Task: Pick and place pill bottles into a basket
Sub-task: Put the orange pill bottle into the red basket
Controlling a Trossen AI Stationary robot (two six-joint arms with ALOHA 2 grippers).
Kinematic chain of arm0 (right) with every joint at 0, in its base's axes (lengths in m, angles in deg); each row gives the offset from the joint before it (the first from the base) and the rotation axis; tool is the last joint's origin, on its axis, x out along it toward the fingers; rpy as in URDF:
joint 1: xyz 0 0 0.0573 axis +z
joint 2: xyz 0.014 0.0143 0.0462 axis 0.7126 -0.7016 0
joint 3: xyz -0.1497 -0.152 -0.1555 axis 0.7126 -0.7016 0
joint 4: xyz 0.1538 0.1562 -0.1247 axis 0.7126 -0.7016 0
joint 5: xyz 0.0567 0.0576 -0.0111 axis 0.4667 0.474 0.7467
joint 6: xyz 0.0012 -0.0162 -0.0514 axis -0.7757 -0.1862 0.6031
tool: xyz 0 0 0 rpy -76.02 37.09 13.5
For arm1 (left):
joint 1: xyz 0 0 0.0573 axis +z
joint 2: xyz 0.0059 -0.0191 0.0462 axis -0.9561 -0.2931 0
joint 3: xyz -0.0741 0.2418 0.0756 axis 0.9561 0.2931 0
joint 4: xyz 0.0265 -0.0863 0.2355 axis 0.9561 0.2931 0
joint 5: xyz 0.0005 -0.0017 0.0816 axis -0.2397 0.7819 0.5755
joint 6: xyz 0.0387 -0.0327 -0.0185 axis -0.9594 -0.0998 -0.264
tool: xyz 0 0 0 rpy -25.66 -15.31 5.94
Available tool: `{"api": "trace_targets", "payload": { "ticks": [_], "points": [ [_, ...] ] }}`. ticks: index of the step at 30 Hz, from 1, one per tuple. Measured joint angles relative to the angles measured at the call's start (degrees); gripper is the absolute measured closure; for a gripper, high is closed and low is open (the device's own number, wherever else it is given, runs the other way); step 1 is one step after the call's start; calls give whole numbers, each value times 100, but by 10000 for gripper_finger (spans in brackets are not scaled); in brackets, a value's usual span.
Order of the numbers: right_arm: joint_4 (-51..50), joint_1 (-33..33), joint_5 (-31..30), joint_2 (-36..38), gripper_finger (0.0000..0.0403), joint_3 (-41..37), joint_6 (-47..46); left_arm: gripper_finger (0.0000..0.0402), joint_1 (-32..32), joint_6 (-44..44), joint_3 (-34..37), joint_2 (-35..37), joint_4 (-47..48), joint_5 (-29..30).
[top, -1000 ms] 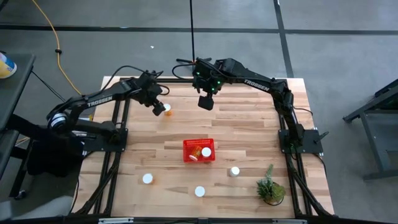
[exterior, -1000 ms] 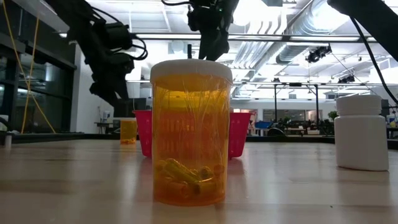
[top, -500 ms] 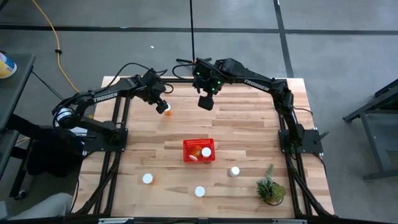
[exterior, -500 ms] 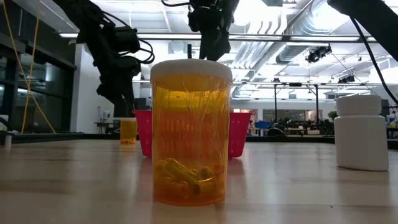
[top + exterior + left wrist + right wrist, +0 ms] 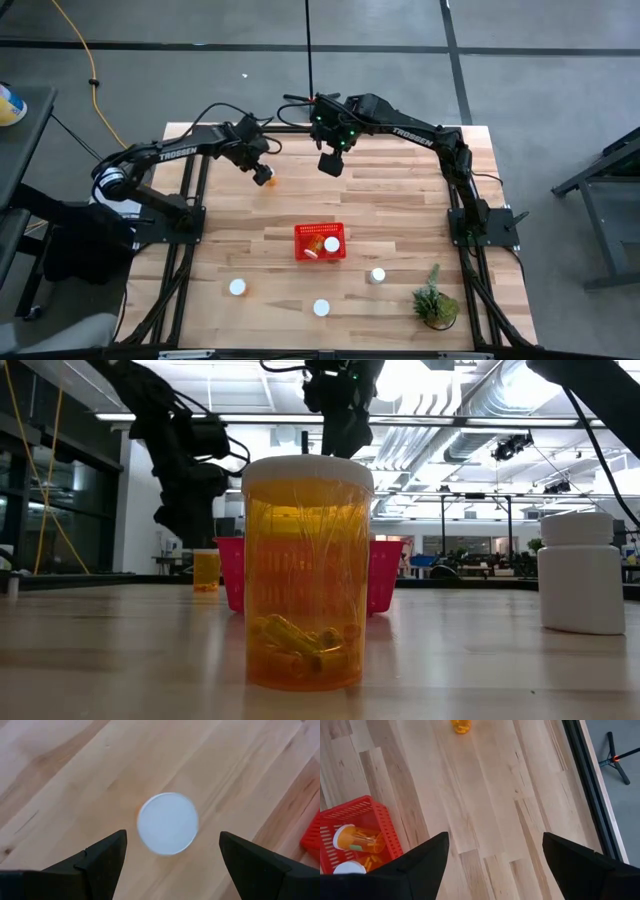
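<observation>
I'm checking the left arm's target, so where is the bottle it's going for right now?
In the high view, that pill bottle stands on the table's far left part, beyond the red basket. The open left gripper hovers right above its white cap.

Green potted plant near wooden table's corner; yellow cable on floor.

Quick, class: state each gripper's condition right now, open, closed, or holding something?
Left gripper: jaws open, holding nothing, poised above a white-capped pill bottle.
Right gripper: jaws open, empty, above the table's far edge.
</observation>
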Motion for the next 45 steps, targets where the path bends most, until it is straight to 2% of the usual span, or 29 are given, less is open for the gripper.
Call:
{"api": "trace_targets", "payload": {
  "ticks": [5, 12, 25, 45],
  "points": [
    [2, 0, 0, 0, 91, 0, -38, 48, -210, 84, 0, -8, -202, 34],
    [2, 0, -2, 0, 91, 0, -112, 48, -238, 121, 0, -8, -320, 550],
    [1, 0, -9, 0, 91, 0, -128, 48, -431, -7, 7, -373, -338, 574],
    [2, 0, -20, 0, 91, 0, -130, 48, -428, -138, 7, -450, -433, 811]
  ]
}}
